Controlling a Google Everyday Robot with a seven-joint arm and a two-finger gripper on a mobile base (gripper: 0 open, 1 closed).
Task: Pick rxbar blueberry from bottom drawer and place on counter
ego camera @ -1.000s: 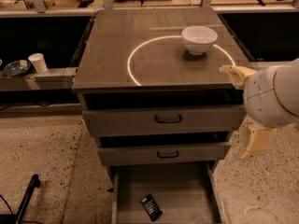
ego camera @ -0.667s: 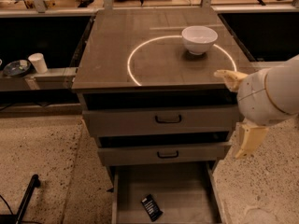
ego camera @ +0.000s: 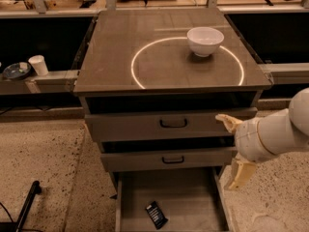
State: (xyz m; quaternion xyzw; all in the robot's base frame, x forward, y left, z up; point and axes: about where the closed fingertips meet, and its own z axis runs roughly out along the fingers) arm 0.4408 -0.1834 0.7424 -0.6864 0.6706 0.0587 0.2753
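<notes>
The rxbar blueberry, a small dark wrapped bar with white lettering, lies flat on the floor of the open bottom drawer, near its front left. The counter is the grey-brown cabinet top with a bright white ring. My gripper hangs at the right of the cabinet, in front of the two upper drawer fronts, above and right of the bar. Its cream fingers are spread wide with nothing between them.
A white bowl stands on the counter at the ring's far right. Two shut drawer fronts with black handles sit above the open drawer. A white cup and a dark dish rest on a ledge at left. A black pole lies on the floor.
My gripper and arm have moved down and slightly left, from beside the counter edge to the level of the drawer fronts. The bar and bowl have not moved.
</notes>
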